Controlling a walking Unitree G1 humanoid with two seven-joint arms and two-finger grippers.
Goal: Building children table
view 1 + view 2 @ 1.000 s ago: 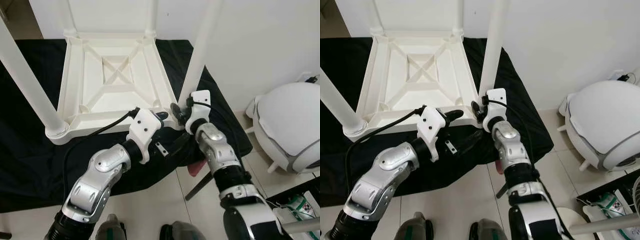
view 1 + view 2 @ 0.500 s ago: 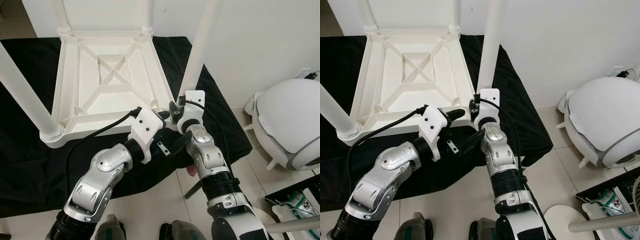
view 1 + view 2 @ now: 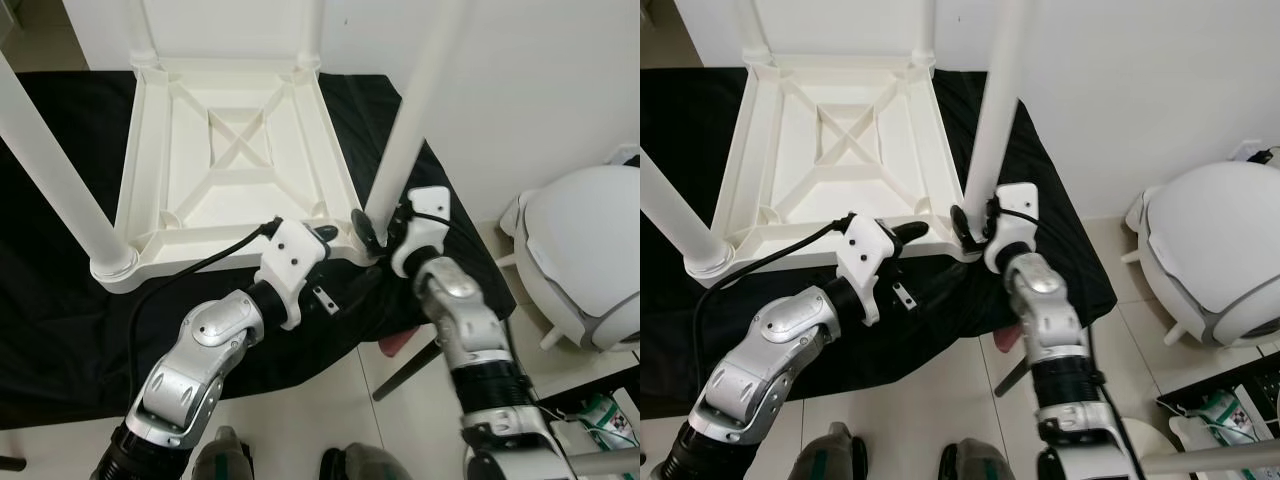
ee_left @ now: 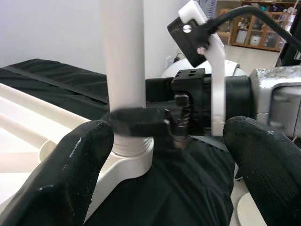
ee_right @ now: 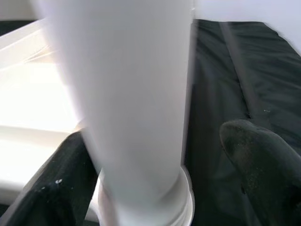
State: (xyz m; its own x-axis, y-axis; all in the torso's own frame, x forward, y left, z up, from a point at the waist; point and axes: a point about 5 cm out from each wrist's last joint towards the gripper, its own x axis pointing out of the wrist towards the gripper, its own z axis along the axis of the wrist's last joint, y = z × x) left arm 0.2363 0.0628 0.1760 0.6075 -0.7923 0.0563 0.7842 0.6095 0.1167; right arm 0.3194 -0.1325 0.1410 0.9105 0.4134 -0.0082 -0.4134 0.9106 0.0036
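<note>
A white children's table (image 3: 240, 150) lies upside down on a black cloth, its legs pointing up. My right gripper (image 3: 372, 232) is at the base of the near-right leg (image 3: 420, 110). In the right wrist view its fingers (image 5: 258, 165) straddle that leg (image 5: 131, 94), open, with a gap on one side. My left gripper (image 3: 345, 262) is just in front of the same corner. Its fingers (image 4: 75, 174) are spread wide, open and holding nothing, with the leg socket (image 4: 129, 150) and the right gripper beyond them.
The black cloth (image 3: 50, 330) covers a raised work table under the children's table, with pale tiles in front. A white domed appliance (image 3: 585, 250) stands at the right by the wall. A dark rod (image 3: 405, 365) and a pink piece (image 3: 397, 343) lie under my right forearm. Another leg (image 3: 60, 170) rises at the near left.
My right forearm has swung out to the right while its gripper stays at the leg's base. The left arm has barely moved. The camera view has shifted slightly.
</note>
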